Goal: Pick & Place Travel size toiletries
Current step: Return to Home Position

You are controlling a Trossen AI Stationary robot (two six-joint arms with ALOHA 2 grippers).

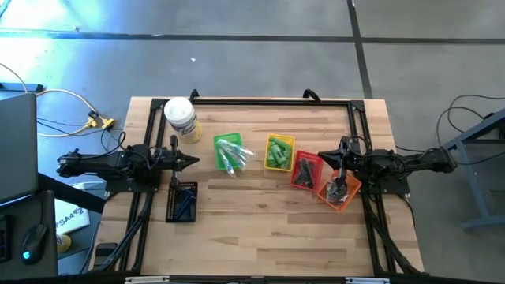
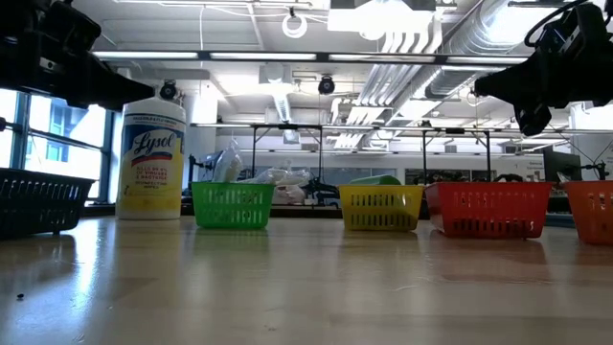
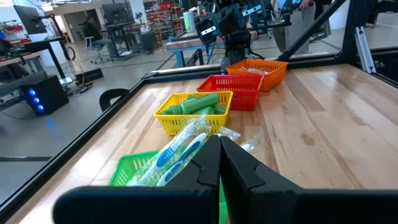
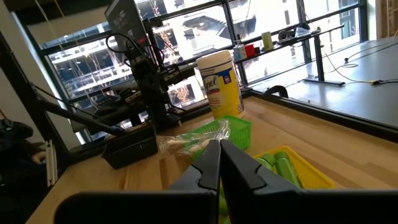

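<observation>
- Left gripper (image 3: 219,142): fingers pressed together on nothing, held above the table beyond the green basket (image 2: 233,204), on that basket's far side from the yellow basket (image 2: 380,208).
- Right gripper (image 1: 323,158): likewise closed and empty, over the red basket (image 2: 488,211), next to the yellow basket on its other side.
- Toiletries binned:
  - green bottles (image 3: 198,102) inside the yellow basket
  - clear packets (image 3: 180,149) in the green basket beside it
  - dark pieces (image 1: 305,168) in the red basket
  - dark blue sticks (image 1: 184,203) in the black basket (image 2: 38,199), farthest from the yellow basket on the left arm's side
  - contents of the orange basket (image 2: 589,213), two along from the yellow basket, hard to make out
- Likeliest trouble: catching the clear packets, heaped above the green basket's rim and spilling toward the yellow basket. A low sweep of the left arm in retreat probably enough to drag them out or tip the light basket.
- Same hazard on the right: arm close above the red and orange baskets, so a dropped wrist liable to nudge either one and spill it.
- Also worth watching: the white jar (image 2: 151,158), upright past the green basket from the yellow basket; tall, likely easy to topple with an elbow.
- Safest course, judging from here: lift first, then pull back, jaws shut.
</observation>
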